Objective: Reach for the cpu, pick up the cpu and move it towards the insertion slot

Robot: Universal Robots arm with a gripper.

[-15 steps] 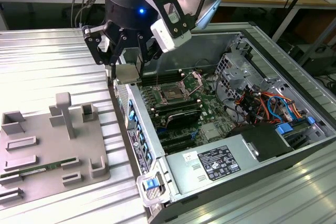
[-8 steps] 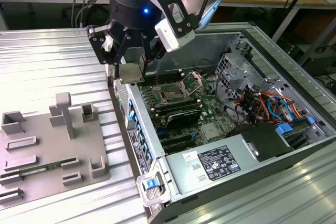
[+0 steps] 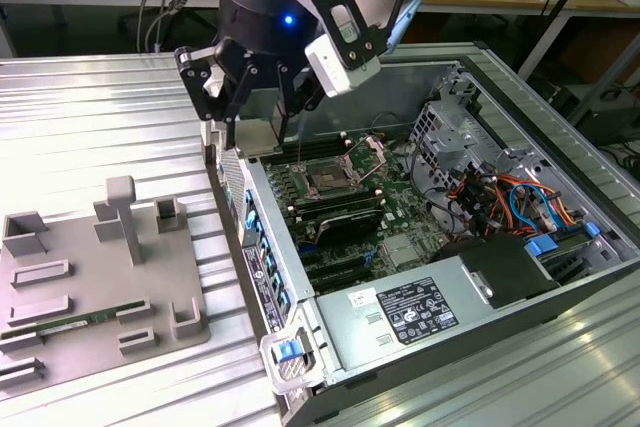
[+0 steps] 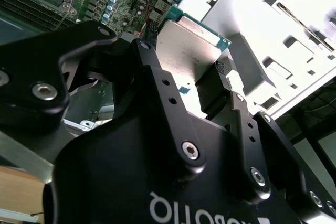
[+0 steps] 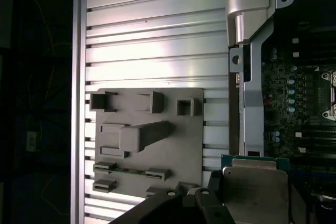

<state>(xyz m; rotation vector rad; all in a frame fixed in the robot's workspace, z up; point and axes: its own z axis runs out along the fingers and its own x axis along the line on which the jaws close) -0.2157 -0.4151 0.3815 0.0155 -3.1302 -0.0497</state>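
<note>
Closest to us in both wrist views is the black gripper (image 4: 184,74). Its fingers (image 4: 212,93) are drawn in against two opposite edges of the cpu (image 4: 191,45), so the hand is clamped on the chip and has nothing else in it. The chip's silvery top faces the wrist cameras, with a thin green rim showing along its far edge.

Across the exterior view from its left, we first see the grey tray (image 3: 90,277) lying on the ribbed metal table (image 3: 100,117). A green memory stick (image 3: 75,325) rests in one of the tray's grooves.

Next comes the gripper (image 3: 257,129), hanging in the air with the cpu (image 3: 258,139) between its fingers. It is above the case (image 3: 262,277), right over the case wall that faces the tray. We see the chip clear of both tray and board, touching only the fingers.

To the exterior view's right of it and lower, the slot (image 3: 328,179) sits on the green board (image 3: 395,217). Its metal frame is tipped up beside it, and the slot is near the chip but apart from it.

Further right, we see orange and blue cables (image 3: 505,197), and the grey power supply (image 3: 420,307) fills the case's near end.
</note>
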